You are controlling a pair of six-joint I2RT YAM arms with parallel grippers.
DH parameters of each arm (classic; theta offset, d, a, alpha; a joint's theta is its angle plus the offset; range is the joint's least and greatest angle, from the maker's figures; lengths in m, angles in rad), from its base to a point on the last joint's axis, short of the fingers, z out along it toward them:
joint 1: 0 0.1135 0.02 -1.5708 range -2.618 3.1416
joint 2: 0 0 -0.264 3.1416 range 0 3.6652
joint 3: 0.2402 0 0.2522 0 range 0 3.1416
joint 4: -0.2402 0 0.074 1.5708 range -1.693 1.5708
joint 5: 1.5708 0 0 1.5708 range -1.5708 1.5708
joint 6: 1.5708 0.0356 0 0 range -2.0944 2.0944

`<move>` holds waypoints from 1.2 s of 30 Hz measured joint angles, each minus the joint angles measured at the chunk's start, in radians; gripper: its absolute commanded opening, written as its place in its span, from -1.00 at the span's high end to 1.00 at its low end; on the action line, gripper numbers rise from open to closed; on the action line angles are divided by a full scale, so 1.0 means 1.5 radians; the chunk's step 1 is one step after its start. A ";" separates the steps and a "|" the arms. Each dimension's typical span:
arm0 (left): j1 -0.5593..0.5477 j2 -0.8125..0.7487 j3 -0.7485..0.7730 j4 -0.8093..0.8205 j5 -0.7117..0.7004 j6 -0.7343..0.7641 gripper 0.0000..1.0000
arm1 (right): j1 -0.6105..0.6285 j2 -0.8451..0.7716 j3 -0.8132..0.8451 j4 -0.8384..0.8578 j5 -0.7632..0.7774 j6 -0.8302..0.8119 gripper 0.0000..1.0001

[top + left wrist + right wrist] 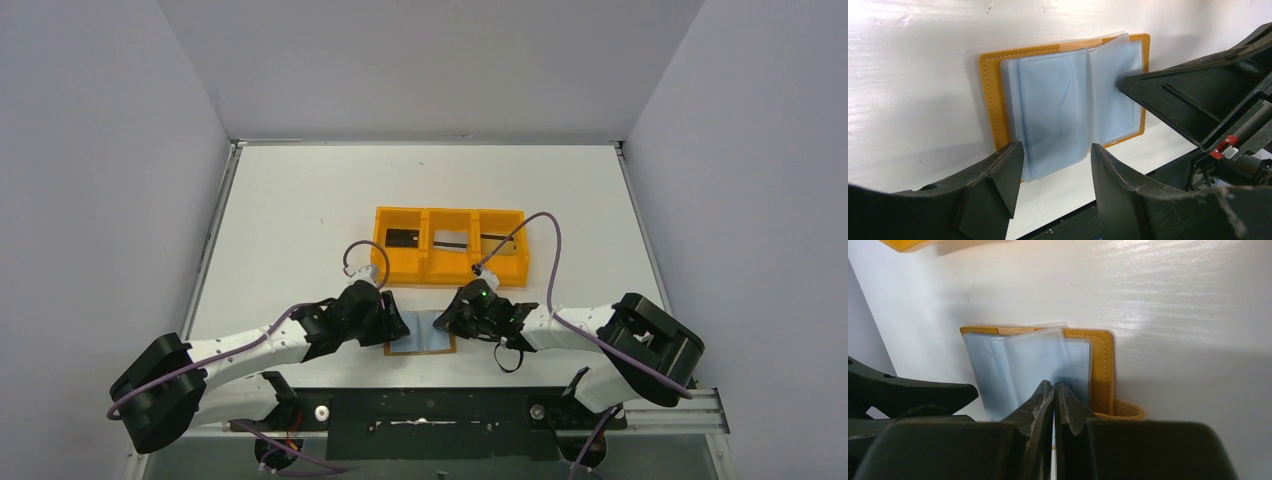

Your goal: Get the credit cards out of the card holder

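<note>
Holding my left hand (1056,150) open astride the clear sleeves (1053,100) of the card holder (420,335), which is lying spread on the table (300,220) just on the near side of the orange tray (450,272). My right hand (1053,387) is closed, tips pressing one sleeve. Risk: slick plastic slipping, holder skating away.

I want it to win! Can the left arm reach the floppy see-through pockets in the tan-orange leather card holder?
Probably yes: the open left gripper sits at the near edge of the pockets, nothing between.
</note>
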 measured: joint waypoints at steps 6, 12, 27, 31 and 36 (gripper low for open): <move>0.000 0.000 -0.001 0.008 0.001 0.000 -0.03 | 0.000 0.002 0.002 -0.001 0.000 0.000 1.00; 0.000 0.007 -0.002 0.029 0.010 -0.001 -0.03 | 0.000 0.013 0.011 0.000 -0.002 0.000 1.00; -0.006 0.042 0.012 0.023 -0.006 -0.018 -0.03 | 0.000 0.019 0.016 0.000 -0.006 0.000 1.00; -0.007 0.042 0.016 0.015 -0.011 -0.018 -0.03 | 0.000 0.023 0.020 0.001 -0.007 0.000 1.00; -0.011 0.055 0.030 0.004 -0.016 -0.018 -0.03 | 0.000 0.027 0.023 0.001 -0.008 0.000 1.00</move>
